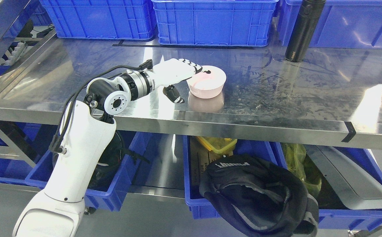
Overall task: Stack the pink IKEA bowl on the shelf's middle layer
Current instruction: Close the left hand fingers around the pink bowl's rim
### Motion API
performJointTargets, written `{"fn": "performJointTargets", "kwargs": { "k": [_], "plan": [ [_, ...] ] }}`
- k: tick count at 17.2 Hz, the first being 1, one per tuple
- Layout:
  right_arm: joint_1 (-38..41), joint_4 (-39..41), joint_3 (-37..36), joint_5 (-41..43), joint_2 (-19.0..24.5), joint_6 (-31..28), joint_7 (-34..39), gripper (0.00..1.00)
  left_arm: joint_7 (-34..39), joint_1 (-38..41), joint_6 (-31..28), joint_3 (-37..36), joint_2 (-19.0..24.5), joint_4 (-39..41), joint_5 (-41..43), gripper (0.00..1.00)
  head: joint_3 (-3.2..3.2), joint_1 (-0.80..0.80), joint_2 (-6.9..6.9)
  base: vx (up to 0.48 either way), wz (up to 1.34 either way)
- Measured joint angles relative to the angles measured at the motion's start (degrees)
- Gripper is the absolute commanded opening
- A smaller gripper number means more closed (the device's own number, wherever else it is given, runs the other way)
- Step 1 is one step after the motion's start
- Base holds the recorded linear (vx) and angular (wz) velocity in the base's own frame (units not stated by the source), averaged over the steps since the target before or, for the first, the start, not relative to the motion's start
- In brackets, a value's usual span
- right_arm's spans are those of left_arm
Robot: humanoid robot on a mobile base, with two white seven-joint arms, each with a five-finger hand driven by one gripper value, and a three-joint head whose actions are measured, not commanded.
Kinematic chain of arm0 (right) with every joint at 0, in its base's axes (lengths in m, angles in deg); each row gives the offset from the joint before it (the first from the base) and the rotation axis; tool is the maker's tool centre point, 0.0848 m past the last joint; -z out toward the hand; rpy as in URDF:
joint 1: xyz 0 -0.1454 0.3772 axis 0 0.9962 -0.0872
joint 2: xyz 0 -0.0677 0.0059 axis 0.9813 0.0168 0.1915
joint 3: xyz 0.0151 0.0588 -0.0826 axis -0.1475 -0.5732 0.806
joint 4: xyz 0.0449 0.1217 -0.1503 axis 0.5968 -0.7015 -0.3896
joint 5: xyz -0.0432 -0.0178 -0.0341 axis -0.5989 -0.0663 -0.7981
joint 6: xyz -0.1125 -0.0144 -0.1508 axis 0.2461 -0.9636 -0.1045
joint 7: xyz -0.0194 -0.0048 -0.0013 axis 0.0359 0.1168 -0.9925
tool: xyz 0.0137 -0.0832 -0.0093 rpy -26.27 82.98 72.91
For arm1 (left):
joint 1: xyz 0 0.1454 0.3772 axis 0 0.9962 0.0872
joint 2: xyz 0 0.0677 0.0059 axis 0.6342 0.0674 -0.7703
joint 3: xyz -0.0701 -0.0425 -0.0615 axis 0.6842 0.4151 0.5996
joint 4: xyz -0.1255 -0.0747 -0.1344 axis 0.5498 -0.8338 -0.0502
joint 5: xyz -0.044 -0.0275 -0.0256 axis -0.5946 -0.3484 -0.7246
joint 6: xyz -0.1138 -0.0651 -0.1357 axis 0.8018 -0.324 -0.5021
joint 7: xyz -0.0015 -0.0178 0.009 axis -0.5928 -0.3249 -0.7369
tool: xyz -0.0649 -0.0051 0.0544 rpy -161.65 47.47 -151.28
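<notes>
I see the scratched steel shelf [309,89], mirror-bright, with blue crates [210,23] cut off at the top. My left hand [177,74] reaches over the near rim of the smooth pink bowl [207,85] at mid-shelf; its fingertips are hidden inside. A black cylinder [303,31] stands behind it.

The steel shelf [276,108] is carrying a pink bowl [206,82] touching the left hand [174,74]'s fingertips, a black bottle [301,31] standing well beyond it, blue crates [210,21] lining the back.
</notes>
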Motion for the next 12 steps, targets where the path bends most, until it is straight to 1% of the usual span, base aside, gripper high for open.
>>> {"fn": "performJointTargets", "kwargs": {
  "k": [7, 9, 12],
  "plan": [
    [0.00, 0.00, 0.01, 0.00, 0.00, -0.01, 0.00, 1.00, -0.41, -3.32, -0.09, -2.70, -3.41, -4.31, 4.03, 0.74, 0.00, 0.00, 0.00, 0.000, 0.00],
    [0.00, 0.00, 0.01, 0.00, 0.00, -0.01, 0.00, 1.00, -1.08, -3.79, -0.12, -3.02, -3.90, -5.22, 4.74, 0.73, 0.00, 0.00, 0.00, 0.000, 0.00],
    [0.00, 0.00, 0.01, 0.00, 0.00, -0.01, 0.00, 1.00, -2.72, -4.35, -0.13, -3.37, -4.53, -6.37, 5.48, 0.69, 0.00, 0.00, 0.00, 0.000, 0.00]
  ]
}}
